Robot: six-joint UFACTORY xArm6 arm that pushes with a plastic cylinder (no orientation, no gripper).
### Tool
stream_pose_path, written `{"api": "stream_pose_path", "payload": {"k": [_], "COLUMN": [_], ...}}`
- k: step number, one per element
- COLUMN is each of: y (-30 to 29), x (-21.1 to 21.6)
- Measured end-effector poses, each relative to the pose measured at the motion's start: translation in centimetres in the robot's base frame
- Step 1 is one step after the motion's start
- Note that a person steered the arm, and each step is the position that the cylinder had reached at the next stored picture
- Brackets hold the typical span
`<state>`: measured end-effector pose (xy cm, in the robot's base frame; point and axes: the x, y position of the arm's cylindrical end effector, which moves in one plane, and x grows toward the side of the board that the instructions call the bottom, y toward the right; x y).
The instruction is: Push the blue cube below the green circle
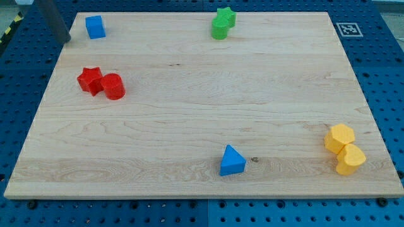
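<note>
The blue cube (95, 27) sits near the board's top left corner. The green circle (219, 29) stands at the view's top centre, touching a green star (226, 16) just above and to its right. My dark rod comes down at the top left, and my tip (66, 40) rests on the board just left of and slightly below the blue cube, a small gap apart from it.
A red star (91, 80) and a red cylinder (113, 87) touch at the left. A blue triangle (232, 161) lies at the bottom centre. Two yellow blocks (339, 138) (350, 159) sit at the bottom right. The wooden board (202, 107) lies on a blue pegboard.
</note>
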<state>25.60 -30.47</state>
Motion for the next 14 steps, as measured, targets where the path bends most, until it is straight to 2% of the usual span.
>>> {"api": "stream_pose_path", "payload": {"k": [1,2,5,6,7,9,10,12,14], "y": [0.6,0.6,8.5,7.5,1.7,1.7,2.7,6.2,14.0], "x": [-5.4,-5.4,-2.1,-2.0,-2.0,-1.8,0.1,1.1,1.8]}}
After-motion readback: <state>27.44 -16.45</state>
